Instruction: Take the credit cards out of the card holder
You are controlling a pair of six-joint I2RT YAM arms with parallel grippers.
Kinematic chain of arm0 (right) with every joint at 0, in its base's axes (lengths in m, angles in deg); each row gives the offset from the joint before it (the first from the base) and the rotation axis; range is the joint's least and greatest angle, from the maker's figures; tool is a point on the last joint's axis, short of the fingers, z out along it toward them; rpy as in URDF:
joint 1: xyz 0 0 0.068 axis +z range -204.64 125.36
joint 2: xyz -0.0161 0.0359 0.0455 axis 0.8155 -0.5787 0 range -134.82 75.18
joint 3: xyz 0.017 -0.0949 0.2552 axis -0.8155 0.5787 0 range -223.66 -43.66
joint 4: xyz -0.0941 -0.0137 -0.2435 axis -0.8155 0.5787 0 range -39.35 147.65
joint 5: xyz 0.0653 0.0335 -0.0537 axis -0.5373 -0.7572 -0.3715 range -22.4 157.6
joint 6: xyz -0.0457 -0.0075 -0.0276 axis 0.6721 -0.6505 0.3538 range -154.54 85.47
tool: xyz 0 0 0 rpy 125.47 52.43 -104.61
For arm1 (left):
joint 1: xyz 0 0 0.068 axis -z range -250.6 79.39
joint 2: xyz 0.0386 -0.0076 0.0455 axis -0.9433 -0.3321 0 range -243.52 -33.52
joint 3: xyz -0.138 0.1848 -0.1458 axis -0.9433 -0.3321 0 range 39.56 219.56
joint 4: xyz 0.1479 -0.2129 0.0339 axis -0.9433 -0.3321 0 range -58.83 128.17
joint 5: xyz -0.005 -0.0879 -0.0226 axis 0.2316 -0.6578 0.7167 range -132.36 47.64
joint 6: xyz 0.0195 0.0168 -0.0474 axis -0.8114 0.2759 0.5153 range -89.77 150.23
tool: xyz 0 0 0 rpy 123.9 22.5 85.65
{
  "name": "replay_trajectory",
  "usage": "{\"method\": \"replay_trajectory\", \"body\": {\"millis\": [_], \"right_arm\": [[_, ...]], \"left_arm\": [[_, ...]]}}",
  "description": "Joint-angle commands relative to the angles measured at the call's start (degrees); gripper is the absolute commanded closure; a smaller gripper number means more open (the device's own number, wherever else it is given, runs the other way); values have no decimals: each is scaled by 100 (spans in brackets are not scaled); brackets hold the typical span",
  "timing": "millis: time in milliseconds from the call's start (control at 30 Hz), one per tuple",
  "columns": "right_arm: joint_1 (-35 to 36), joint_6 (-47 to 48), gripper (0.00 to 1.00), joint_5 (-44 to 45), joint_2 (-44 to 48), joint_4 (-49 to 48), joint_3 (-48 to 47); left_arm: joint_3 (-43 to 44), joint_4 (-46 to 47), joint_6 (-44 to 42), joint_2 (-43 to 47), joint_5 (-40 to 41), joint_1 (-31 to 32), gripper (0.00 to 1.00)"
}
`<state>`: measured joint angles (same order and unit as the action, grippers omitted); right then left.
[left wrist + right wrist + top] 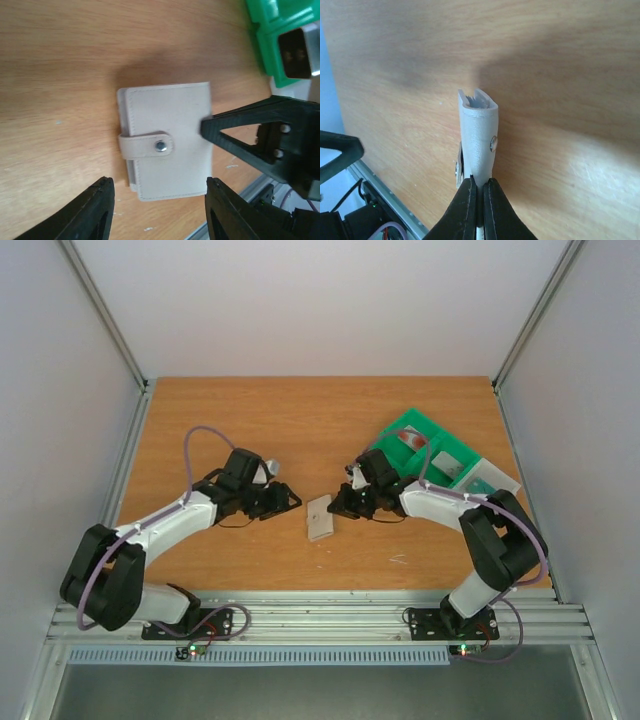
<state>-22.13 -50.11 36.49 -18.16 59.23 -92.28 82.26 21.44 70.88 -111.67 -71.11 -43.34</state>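
Pinching the one card holder (167, 115) is the right gripper (480, 184).

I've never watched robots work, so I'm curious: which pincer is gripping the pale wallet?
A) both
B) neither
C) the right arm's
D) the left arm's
C: the right pincer is shut on the edge of the card holder, while the left pincer stands open.

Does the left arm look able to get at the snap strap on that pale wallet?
Probably yes. The left gripper hovers open close beside the card holder, whose strap faces up uncovered; the right gripper pinches only the opposite edge.
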Motion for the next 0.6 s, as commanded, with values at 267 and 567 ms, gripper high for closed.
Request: {"method": "replay_trajectory", "body": {"millis": [267, 567], "right_arm": [[157, 14, 99, 257, 832, 753, -161], [273, -156, 99, 271, 1040, 639, -115]], "left_arm": [[862, -208, -203, -970, 79, 919, 50], [934, -158, -330, -1429, -34, 988, 54]]}}
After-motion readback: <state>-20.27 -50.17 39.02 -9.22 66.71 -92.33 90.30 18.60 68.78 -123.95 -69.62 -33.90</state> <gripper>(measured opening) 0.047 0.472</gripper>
